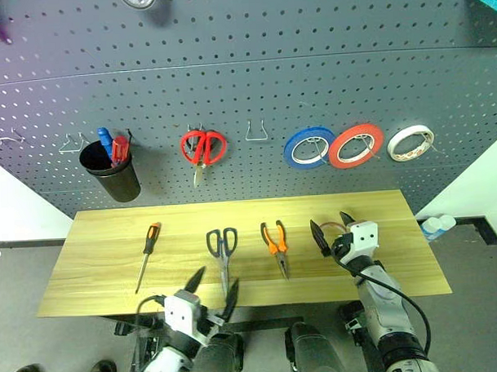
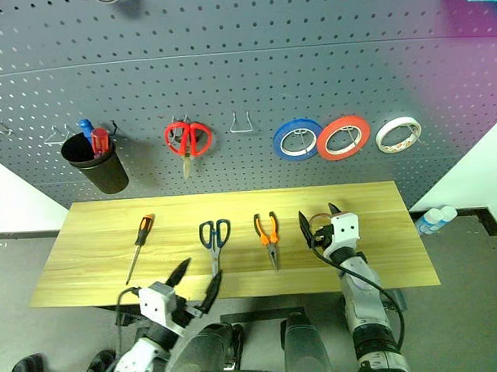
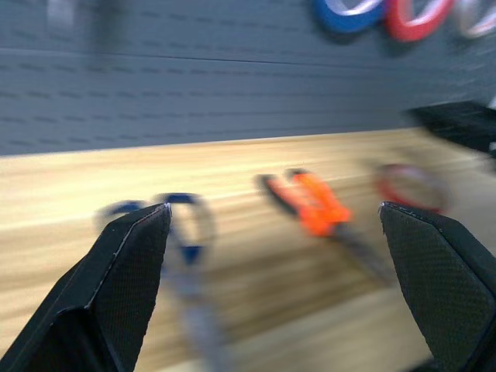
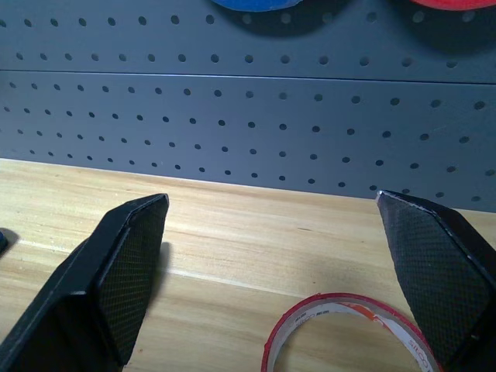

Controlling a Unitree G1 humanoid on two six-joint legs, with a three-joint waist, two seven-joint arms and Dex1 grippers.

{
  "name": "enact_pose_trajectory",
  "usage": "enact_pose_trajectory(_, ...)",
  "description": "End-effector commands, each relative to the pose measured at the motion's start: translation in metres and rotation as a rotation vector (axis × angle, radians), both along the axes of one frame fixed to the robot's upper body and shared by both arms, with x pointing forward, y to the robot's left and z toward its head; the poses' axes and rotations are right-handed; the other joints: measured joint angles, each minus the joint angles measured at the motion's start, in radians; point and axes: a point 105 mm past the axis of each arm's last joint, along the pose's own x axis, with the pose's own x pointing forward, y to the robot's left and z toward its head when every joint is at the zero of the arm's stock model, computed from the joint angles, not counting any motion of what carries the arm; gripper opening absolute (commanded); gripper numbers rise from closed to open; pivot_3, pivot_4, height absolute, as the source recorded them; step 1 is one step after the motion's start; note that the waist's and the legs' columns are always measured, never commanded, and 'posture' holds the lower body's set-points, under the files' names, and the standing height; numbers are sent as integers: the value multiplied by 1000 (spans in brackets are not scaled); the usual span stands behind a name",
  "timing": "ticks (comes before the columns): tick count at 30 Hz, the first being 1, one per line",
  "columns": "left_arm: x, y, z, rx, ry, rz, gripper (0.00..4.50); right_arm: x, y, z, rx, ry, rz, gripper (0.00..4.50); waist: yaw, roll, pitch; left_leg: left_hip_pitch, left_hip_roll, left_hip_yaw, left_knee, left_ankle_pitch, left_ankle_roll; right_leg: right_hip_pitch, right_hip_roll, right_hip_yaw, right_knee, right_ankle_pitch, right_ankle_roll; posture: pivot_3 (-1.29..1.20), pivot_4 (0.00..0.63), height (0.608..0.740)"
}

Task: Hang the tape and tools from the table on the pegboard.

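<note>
Both grippers' fingers [image 4: 128, 263] wide apart, empty; right pair flanking the tape [image 4: 345, 329].

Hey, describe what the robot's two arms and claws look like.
Each claw, left and right, has two black, pointed, wedge-shaped fingers with finely cross-hatched inner pads, mounted on a white blocky wrist housing. The forearms are silver-grey, and a black cable loops along each arm.

White wrist blocks, black textured wedge-shaped jaws, grey jointed forearms, looping black cables
</note>
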Motion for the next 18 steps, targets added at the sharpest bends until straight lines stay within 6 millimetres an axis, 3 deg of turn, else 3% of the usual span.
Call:
enact_pose_trajectory(1,-11,-24,11,-38,-45,-73,4483,3,1,10,-1,-48,0,4500,0,0,0,0,0,0,0,0,0,0,0,0,0,0,0,-54,149,740)
enact_pose_trajectory(6,-19,-41,10,-25,-30,-107,4483,4,2,10,1,-52,2,4500,1,0,0,0,0,0,0,0,0,0,0,0,-1,0,0,-55,150,740)
enact_pose_trajectory(7,20,19,11,45,-17,-92,4483,4,3,10,1,-52,2,4500,1,0,0,0,0,0,0,0,0,0,0,0,-1,0,0,-55,150,740)
enact_pose_trajectory(8,57,73,29,84,-35,-70,4483,4,3,10,0,-52,3,4500,9,-2,2,0,0,0,0,0,0,0,0,0,-1,0,0,-55,150,740)
enact_pose_trajectory(10,97,144,83,162,-149,24,4483,4,3,10,0,-52,3,4500,7,-8,5,-3,15,0,0,5,-8,-5,4,-16,4,0,-3,-54,151,740)
enact_pose_trajectory(12,108,175,100,214,-194,108,4483,4,2,10,-1,-53,2,4500,-2,-11,3,-11,29,-5,2,10,-17,-8,19,-22,4,9,-20,-54,151,740)
enact_pose_trajectory(15,114,224,130,240,-240,220,4483,4,2,11,-1,-55,1,4500,-25,10,-6,-2,26,7,-4,11,-17,-2,15,-14,0,11,-21,-55,151,740)
enact_pose_trajectory(18,115,226,134,213,-230,167,4483,4,3,10,0,-55,2,4500,-26,3,-4,3,26,10,-4,9,-14,1,15,-9,1,9,-17,-57,151,740)
